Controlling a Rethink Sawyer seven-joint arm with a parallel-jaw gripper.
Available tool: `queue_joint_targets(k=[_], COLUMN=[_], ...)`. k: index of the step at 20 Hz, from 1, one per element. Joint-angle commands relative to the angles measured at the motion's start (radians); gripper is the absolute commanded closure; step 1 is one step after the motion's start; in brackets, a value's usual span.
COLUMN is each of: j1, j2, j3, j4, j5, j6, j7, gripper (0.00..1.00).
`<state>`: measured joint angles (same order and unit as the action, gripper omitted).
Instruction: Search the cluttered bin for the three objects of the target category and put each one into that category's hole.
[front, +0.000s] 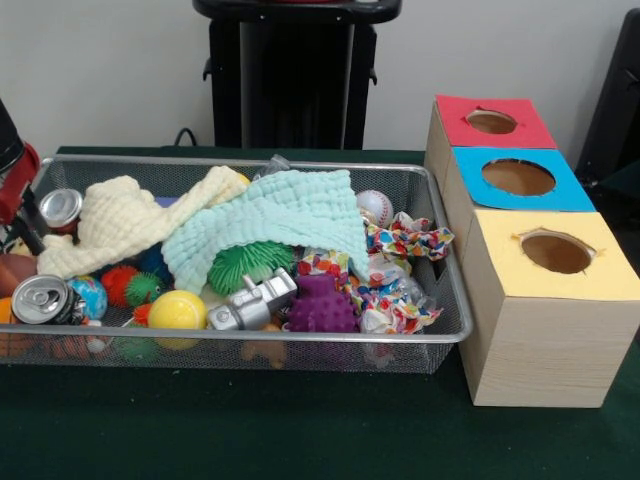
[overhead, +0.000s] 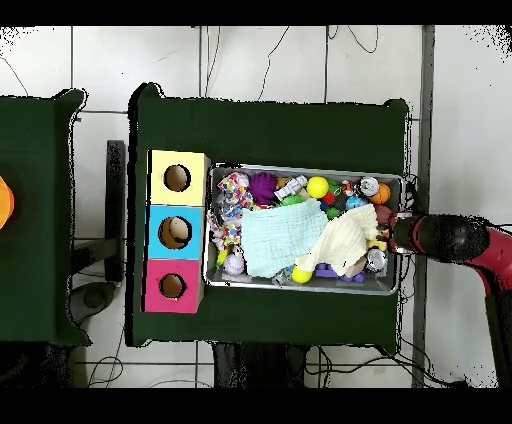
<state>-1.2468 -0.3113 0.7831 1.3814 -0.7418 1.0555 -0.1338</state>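
The wire mesh bin (front: 300, 338) lies on the green table, full of clutter; it also shows in the overhead view (overhead: 300, 168). The red-topped box's hole (front: 491, 122) is farthest from the camera in the row of boxes beside the bin, and it shows in the overhead view too (overhead: 172, 286). My gripper (front: 20, 215) hangs at the bin's left end, low over the clutter; in the overhead view (overhead: 388, 236) it is at the bin's right end. No soft animal toy shows clearly. A brown rounded thing (front: 12, 272) lies just below the gripper, cut off by the picture's edge.
A cream cloth (front: 120, 215) and a mint cloth (front: 270, 225) cover the bin's middle. Around them lie a silver toy robot (front: 250, 303), purple (front: 322, 305) and green (front: 245, 265) spiky balls, a yellow ball (front: 177, 310), two cans (front: 40, 298), a baseball (front: 374, 207). Blue-topped (front: 518, 177) and yellow-topped (front: 556, 252) holes follow the red one in the row.
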Motion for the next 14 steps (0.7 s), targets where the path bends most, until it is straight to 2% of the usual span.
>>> queue_joint_targets(k=[1, 14], j1=[-0.003, -0.005], j2=[0.039, 0.040], j3=[-0.081, -0.081], j4=[-0.148, -0.151], j5=[-0.069, -0.066], j6=[-0.023, -0.005], j7=[-0.068, -0.092], gripper=[1.00, 1.00])
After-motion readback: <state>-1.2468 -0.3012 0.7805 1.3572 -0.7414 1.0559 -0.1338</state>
